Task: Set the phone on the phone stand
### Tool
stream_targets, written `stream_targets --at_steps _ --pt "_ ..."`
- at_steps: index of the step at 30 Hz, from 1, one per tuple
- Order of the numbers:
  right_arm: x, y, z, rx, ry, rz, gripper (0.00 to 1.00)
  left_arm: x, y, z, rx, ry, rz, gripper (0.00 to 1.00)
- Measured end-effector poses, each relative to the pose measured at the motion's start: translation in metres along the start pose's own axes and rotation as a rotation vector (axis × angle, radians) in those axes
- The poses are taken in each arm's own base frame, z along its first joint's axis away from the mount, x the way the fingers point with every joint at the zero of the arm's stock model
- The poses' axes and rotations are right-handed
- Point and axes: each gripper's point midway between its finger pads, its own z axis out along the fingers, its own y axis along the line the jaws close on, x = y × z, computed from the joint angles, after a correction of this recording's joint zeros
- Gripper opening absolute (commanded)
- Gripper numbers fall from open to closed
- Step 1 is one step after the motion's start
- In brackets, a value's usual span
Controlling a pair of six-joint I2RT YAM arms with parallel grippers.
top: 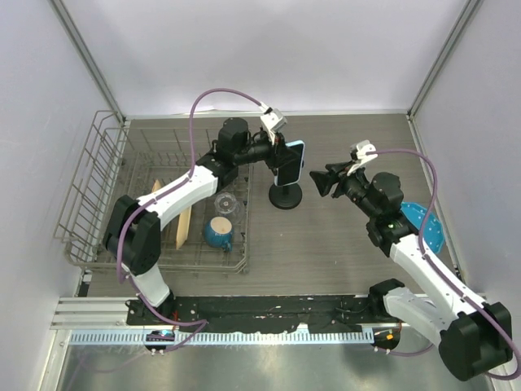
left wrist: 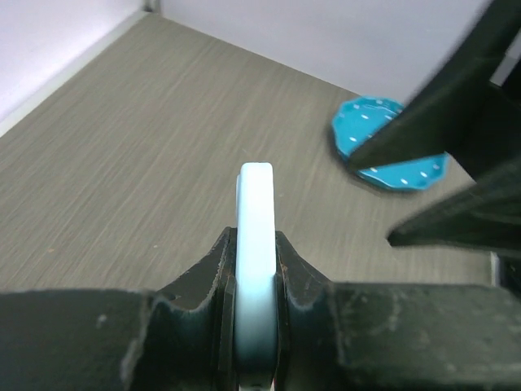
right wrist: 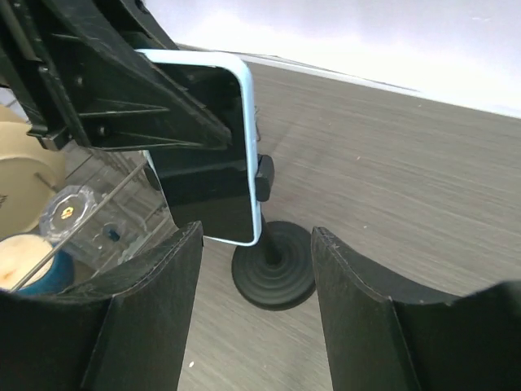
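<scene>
The phone (top: 293, 162), black screen with a light blue edge, stands upright in my left gripper (top: 281, 160), which is shut on it. It is held just above the round base of the black phone stand (top: 286, 196). In the left wrist view the phone's edge (left wrist: 256, 191) rises between the closed fingers. In the right wrist view the phone (right wrist: 207, 147) rests against the stand's clamp head (right wrist: 264, 177), above the disc base (right wrist: 273, 265). I cannot tell if the head grips it. My right gripper (top: 319, 181) is open and empty, just right of the stand and pointing at it.
A wire dish rack (top: 98, 187) stands at the left, holding a blue mug (top: 218, 233), a clear glass (top: 225, 204) and a wooden piece (top: 184, 224). A round blue plate (top: 423, 224) lies at the right beside the right arm and shows in the left wrist view (left wrist: 387, 151).
</scene>
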Motion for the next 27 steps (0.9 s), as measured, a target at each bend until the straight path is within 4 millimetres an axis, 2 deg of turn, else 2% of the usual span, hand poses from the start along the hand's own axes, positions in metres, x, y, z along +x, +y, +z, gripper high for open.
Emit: stream_targets --at_steps 2,6,11,20,24,26,27 --pt "0.004 -0.005 -0.003 -0.034 0.011 0.039 0.61 0.001 -0.011 -0.002 0.069 0.008 0.011 0.0" --pt "-0.001 -0.006 -0.005 -0.14 -0.018 0.093 0.61 0.002 -0.036 -0.008 0.216 0.036 0.025 0.0" --pt "0.009 0.016 -0.004 -0.315 0.006 0.114 0.61 0.007 -0.06 -0.016 0.365 0.084 0.021 0.0" --pt "0.023 0.039 -0.001 -0.504 0.042 0.13 0.47 0.008 -0.074 -0.014 0.521 0.116 -0.001 0.0" --pt "0.024 0.049 0.004 -0.529 0.047 0.093 0.33 0.008 -0.079 -0.013 0.548 0.121 -0.023 0.0" --pt "0.025 0.051 0.008 -0.528 0.048 0.08 0.18 0.007 -0.08 -0.012 0.558 0.123 -0.027 0.0" --pt "0.025 0.05 0.009 -0.522 0.047 0.074 0.01 0.007 -0.079 -0.011 0.559 0.122 -0.027 0.0"
